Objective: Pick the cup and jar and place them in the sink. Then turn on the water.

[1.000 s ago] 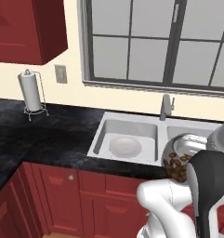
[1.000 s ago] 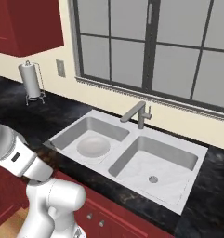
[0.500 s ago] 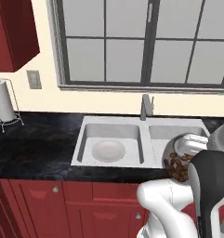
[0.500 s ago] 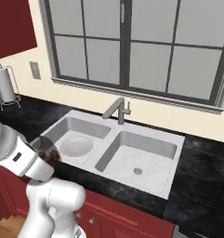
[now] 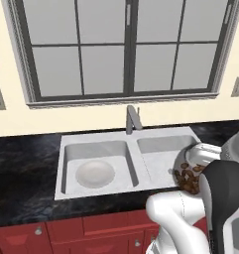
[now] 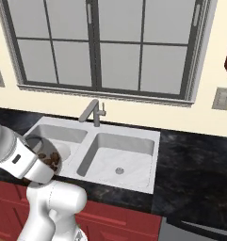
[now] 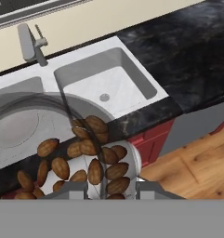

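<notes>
Left base view shows the black desk (image 5: 22,158) carrying the grey-white double-basin sink (image 5: 131,144), its grey faucet (image 5: 133,119) at the middle back under the window (image 5: 126,49). A round white dish (image 5: 94,173) lies in the left basin. The white arm holds the jar (image 5: 189,176) of brown almond-like pieces above the front edge of the right basin. Hand view has the hand (image 7: 111,189) partly closed, its dark fingertips (image 7: 71,189) pressed against the glass jar's sides, gripping it over the sink's front rim.
</notes>
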